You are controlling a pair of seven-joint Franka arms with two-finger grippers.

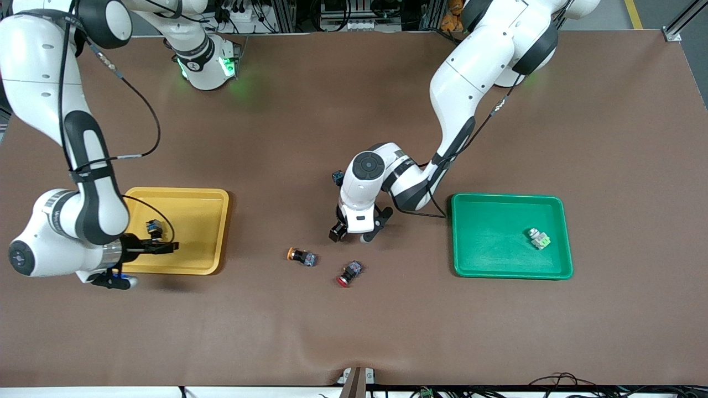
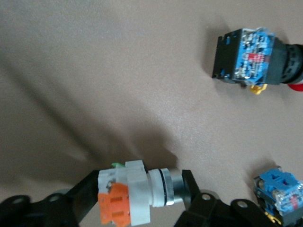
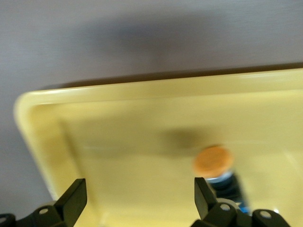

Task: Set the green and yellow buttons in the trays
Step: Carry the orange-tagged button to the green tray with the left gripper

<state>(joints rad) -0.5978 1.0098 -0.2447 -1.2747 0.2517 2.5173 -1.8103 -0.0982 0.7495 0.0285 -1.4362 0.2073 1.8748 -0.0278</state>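
Observation:
My left gripper (image 1: 352, 235) is low over the middle of the table. It is closing on a white-bodied button (image 2: 137, 194) with an orange block and a silver collar, one finger at each end (image 2: 140, 196). My right gripper (image 1: 162, 244) hangs open over the yellow tray (image 1: 204, 199), nothing between its fingers (image 3: 137, 196). A dark button with an orange-yellow cap (image 1: 155, 226) (image 3: 214, 161) lies in that tray (image 3: 142, 94) beside one fingertip. The green tray (image 1: 487, 243) holds a white-silver button with a green top (image 1: 539, 239). Another orange-capped dark button (image 1: 302, 256) (image 2: 280, 190) lies on the table.
A dark button with a red cap (image 1: 349, 273) (image 2: 246, 54) lies on the mat nearer the front camera than the left gripper. A small dark and blue part (image 1: 337, 177) peeks out beside the left arm's wrist. The brown mat (image 1: 387, 331) covers the table.

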